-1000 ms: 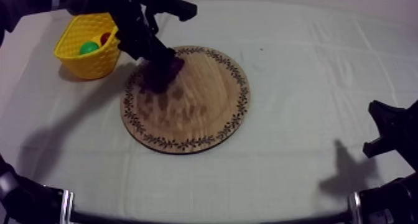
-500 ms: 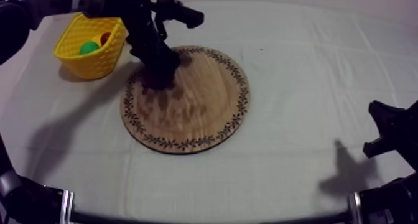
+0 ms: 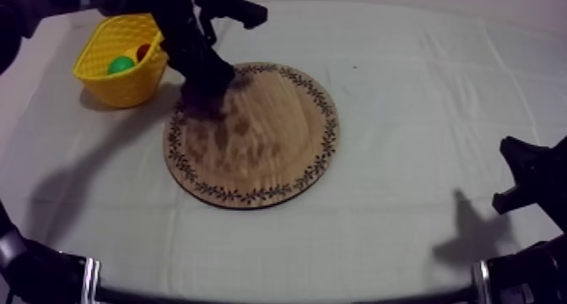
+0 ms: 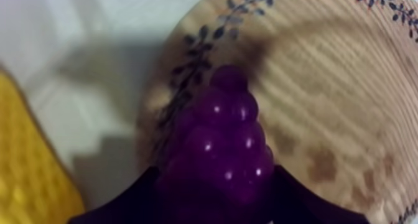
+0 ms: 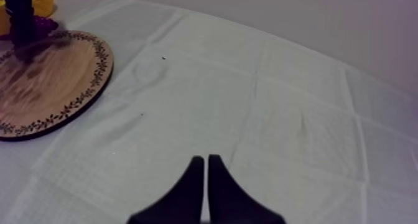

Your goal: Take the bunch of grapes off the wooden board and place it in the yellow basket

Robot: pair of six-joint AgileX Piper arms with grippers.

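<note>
Bunch of grapes (image 4: 224, 152) gripped by left tool (image 3: 209, 84) at the rim of the wooden board (image 3: 270, 138); right tool (image 5: 206, 170) closed, empty.

Basket (image 3: 118, 67) just left of board (image 3: 261, 147); grapes (image 4: 224, 145) over board's left rim

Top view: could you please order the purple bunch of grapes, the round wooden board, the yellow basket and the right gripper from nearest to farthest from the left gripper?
1. Purple bunch of grapes: held in the left gripper.
2. Round wooden board: beneath it, at the rim.
3. Yellow basket: beside the board, at the left.
4. Right gripper: low at the right edge.
</note>
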